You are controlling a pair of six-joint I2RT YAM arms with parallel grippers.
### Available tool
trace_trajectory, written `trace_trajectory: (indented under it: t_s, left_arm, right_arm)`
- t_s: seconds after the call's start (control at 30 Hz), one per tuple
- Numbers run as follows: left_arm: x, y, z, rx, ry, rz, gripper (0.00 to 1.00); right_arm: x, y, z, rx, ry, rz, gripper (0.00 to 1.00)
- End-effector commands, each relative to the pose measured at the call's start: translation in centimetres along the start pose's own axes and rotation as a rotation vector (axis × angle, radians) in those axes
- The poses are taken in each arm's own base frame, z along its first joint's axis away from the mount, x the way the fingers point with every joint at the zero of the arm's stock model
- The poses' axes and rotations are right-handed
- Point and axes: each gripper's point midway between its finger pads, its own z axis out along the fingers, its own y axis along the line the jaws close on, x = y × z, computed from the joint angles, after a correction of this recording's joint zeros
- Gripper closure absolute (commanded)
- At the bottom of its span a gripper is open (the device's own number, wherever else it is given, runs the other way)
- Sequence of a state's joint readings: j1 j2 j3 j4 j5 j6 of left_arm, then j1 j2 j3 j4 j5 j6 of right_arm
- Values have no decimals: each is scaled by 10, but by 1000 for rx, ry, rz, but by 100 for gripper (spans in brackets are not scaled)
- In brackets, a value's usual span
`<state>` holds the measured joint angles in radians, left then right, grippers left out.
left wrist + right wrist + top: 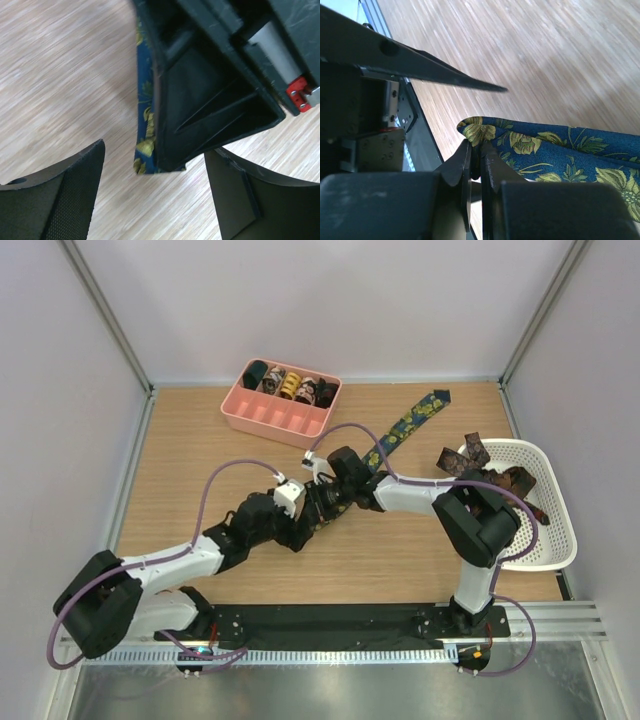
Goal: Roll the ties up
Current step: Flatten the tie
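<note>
Tabletop, navy tie partly behind right hand

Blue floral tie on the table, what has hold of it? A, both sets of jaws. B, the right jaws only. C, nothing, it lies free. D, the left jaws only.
B: the right wrist view shows the right jaws pinched shut on the folded edge of the blue floral tie, while the left wrist view shows the left jaws standing open.
</note>
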<state>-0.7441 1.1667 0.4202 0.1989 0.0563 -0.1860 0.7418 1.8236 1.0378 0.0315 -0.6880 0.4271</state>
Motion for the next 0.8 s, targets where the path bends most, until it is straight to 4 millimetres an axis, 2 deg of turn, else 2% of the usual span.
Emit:
trace_trajectory:
  t_s: [0.0,0.07,0.1,0.17,0.53,0.77]
  left_arm:
    - [-36,-18,9,105,-92,89,22]
    - [-38,-19,12,115,-80,108,32]
    - [-30,-19,14,120,-45,112,37]
    - [-27,-22,17,138,-28,112,41]
    - [-10,-13,20,90,47,89,45]
    - [0,-14,27,84,99,101,49]
  right_arm:
    - [-6,11,-2,-59,-16,-11,98]
    - [-6,9,-2,-54,-18,-3,98]
    - [-5,10,-1,-56,-17,-2,97]
    - [-3,9,-2,-54,-18,9,97]
    - [6,-7,4,-58,-24,69,98]
    - [4,-13,6,-99,-40,127,97]
